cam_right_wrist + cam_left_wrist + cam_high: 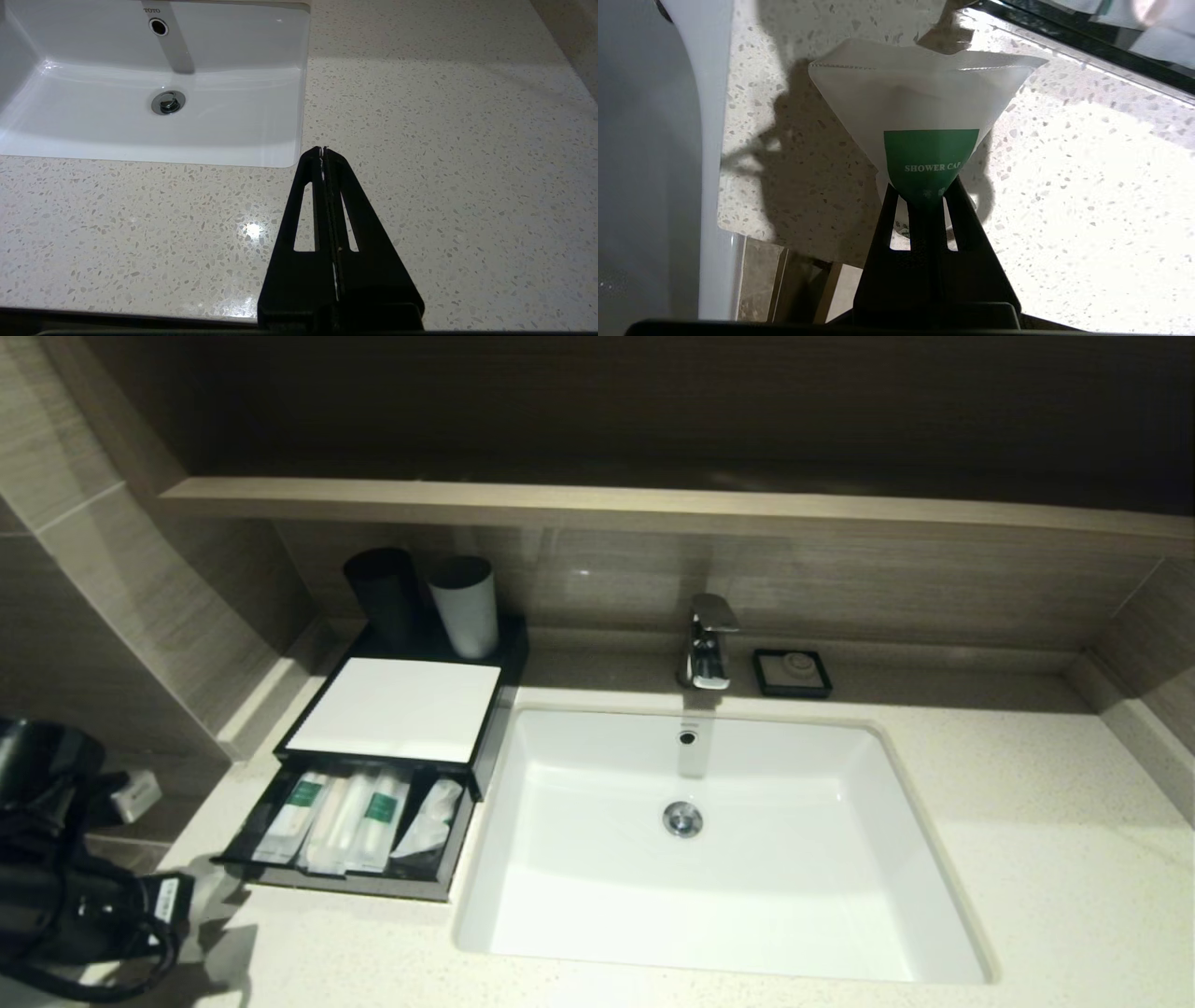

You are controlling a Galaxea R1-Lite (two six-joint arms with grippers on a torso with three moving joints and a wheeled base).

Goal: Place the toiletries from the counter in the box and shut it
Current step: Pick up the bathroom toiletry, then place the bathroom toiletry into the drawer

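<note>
Clearly, the left gripper (927, 198) pinches the shower cap sachet (920, 116) by its green-labelled end over the counter (1087, 186), just near of the box's (392, 707) open drawer (350, 882), so it can go beside the toiletries (350, 812) inside. Right gripper (323, 151), pressed together, idles over bare counter right of the basin (154, 79).

The left tool (927, 198) sits at the head view's lower left, fingers clamped tight. The right tool (323, 151) hangs with fingers pressed together.
</note>
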